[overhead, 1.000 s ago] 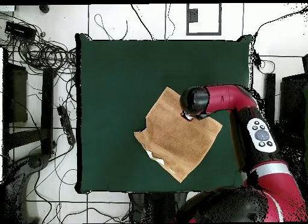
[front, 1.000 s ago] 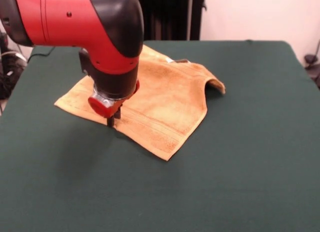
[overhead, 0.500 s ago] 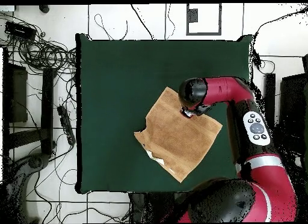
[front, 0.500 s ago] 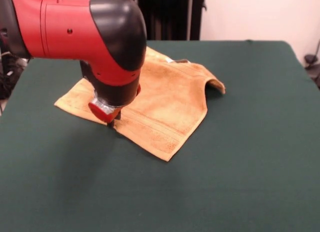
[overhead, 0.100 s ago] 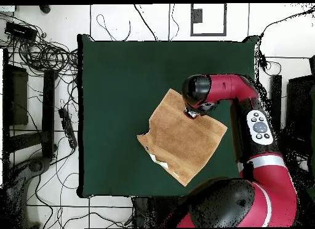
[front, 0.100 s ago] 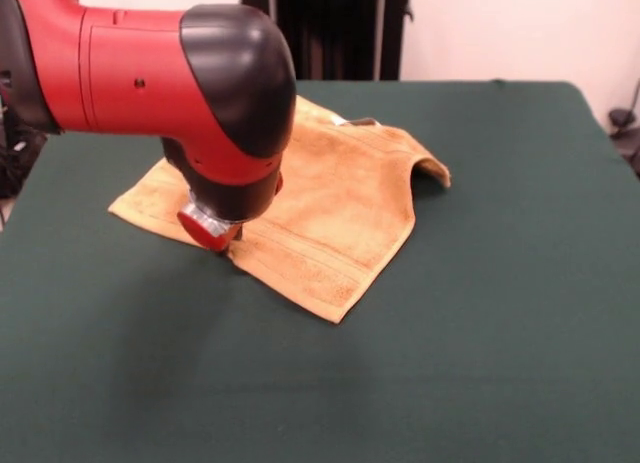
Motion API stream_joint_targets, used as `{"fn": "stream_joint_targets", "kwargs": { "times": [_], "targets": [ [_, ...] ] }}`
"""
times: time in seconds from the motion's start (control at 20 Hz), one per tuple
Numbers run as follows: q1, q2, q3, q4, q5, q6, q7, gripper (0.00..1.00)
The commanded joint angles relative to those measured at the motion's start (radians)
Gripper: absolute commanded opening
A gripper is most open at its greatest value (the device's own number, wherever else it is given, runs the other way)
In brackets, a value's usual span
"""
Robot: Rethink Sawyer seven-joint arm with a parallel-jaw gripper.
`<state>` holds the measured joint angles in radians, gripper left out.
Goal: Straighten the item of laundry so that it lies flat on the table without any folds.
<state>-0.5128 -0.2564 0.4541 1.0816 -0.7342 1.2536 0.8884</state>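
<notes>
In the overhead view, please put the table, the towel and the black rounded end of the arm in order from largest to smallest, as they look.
1. table
2. towel
3. black rounded end of the arm; it stands nearer the camera, yet looks smallest.

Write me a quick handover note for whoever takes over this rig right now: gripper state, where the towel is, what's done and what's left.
Gripper: low at the towel's near-left edge in the front view; the arm's head hides it, so open or shut cannot be told.
Towel: orange-tan, lying mostly spread on the green table, set diagonally to the table's edges.
Done: most of the cloth lies flat.
Left: the right corner in the front view is humped up off the table, and the far edge by the white tag looks turned over. Both probably need pulling out flat.
</notes>
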Motion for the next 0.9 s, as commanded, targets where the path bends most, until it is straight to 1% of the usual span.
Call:
{"fn": "stream_joint_targets", "kwargs": {
  "times": [0.05, 0.6, 0.75, 0.9],
  "targets": [
    [0.067, 0.033, 0.143, -0.144, -0.084, -0.129, -0.373, 0.0],
    [0.094, 0.032, 0.154, -0.194, -0.106, -0.063, -0.435, 0.0],
    [0.093, 0.034, 0.159, -0.197, -0.109, -0.06, -0.427, 0.0],
    [0.08, 0.028, 0.15, -0.167, -0.099, -0.074, -0.388, 0.0]
  ]
}}
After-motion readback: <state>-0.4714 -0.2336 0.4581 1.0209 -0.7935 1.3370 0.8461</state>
